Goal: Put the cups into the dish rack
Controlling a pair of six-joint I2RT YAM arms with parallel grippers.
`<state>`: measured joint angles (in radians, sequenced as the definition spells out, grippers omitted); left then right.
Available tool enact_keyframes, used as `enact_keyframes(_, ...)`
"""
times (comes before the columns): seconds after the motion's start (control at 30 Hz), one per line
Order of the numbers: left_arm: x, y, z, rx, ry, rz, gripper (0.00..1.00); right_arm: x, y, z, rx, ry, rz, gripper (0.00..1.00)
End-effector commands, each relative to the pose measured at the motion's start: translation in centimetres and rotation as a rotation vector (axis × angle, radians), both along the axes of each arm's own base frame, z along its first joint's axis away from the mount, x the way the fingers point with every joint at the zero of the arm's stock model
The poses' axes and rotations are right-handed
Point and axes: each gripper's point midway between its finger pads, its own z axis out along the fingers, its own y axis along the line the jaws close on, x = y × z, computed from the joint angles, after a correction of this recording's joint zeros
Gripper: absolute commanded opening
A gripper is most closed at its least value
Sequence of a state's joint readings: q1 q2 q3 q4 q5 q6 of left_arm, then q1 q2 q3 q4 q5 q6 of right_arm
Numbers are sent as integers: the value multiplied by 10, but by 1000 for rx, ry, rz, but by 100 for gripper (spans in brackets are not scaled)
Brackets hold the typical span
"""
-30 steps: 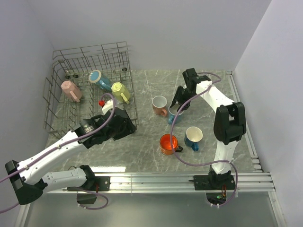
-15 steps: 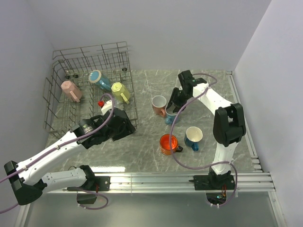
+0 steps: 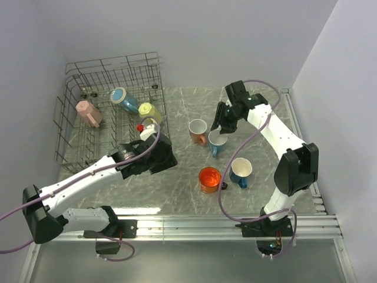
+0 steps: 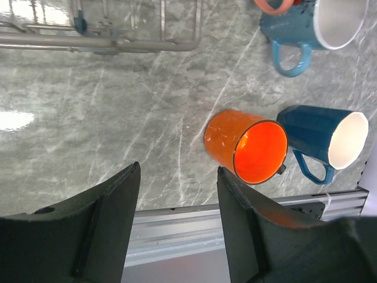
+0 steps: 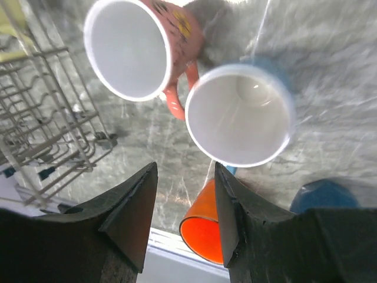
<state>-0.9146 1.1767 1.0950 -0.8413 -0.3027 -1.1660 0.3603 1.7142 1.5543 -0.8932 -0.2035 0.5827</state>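
Right claw (image 5: pixel 184 171): half spread, nothing is held between the fingers.
Light blue mug (image 5: pixel 238 115): set mouth-up on the table (image 3: pixel 177 200), just above the fingertips and right of centre in the right wrist view; its rim is not yet straddled.
Salmon mug (image 5: pixel 138 47): crowded close at its upper left.
Left claw (image 4: pixel 178 177): moderately spread, empty; the orange mug (image 4: pixel 246 147) is found to its right.
Nearer arm: the right is judged nearer the light blue mug.
Dish rack (image 3: pixel 112 72): upper left of the top view, well apart.
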Motion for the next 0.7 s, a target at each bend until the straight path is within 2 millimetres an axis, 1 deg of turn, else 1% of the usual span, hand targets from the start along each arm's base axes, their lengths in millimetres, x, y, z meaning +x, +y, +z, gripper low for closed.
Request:
enact_keyframes(0.0, 5, -17, 25, -62, -51, -25, 60, 7, -17, 40, -71, -122, 6, 51)
enact_keyframes(0.1, 1, -18, 25, -64, -48, -20, 60, 10, -37, 35, -152, -142, -11, 51)
enact_keyframes(0.13, -1, -17, 25, -67, -49, -19, 60, 12, -47, 30, -186, -143, -23, 51)
enact_keyframes(0.17, -3, -17, 25, -72, -44, -14, 60, 10, -53, 22, -203, -127, -27, 51)
enact_keyframes(0.23, -7, -15, 24, -75, -40, -9, 60, 9, -58, 16, -214, -121, -29, 51)
enact_keyframes(0.27, -9, -13, 23, -71, -38, -5, 60, 9, -66, 9, -247, -119, -38, 51)
enact_keyframes(0.3, -11, -11, 19, -71, -30, 5, 60, 8, -67, 5, -255, -113, -38, 51)
enact_keyframes(0.33, -13, -10, 21, -81, -33, 6, 60, 9, -68, 3, -258, -111, -35, 51)
enact_keyframes(0.43, -17, -9, 19, -88, -26, 14, 60, 11, -69, -11, -265, -91, -31, 51)
enact_keyframes(0.57, -19, -10, 19, -91, -22, 26, 60, 15, -62, -24, -237, -77, -29, 50)
enact_keyframes(0.63, -20, -13, 20, -88, -23, 24, 59, 17, -61, -29, -237, -72, -31, 50)
enact_keyframes(0.67, -21, -13, 21, -91, -24, 26, 59, 17, -57, -34, -215, -66, -19, 50)
